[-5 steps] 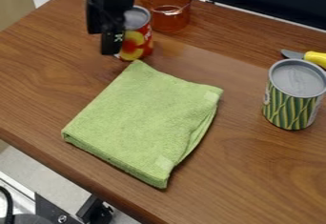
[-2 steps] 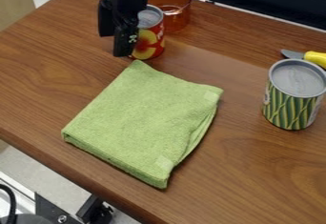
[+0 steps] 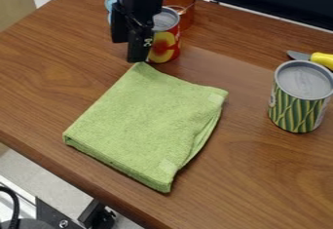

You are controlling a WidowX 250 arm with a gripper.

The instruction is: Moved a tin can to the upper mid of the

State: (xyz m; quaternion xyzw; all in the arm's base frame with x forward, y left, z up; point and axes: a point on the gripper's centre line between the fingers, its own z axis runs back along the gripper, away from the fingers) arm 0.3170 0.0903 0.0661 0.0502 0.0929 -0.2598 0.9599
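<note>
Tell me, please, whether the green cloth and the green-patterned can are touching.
Apart: the camera view shows bare tabletop between the cloth and the patterned can.

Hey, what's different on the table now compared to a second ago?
The red and yellow can has moved to the right in the view, and the gripper has gone right along with it; whether it grips or pushes the can is unclear. A light blue item has come into sight beside the arm. The green cloth, striped can and orange container stayed put.
</note>
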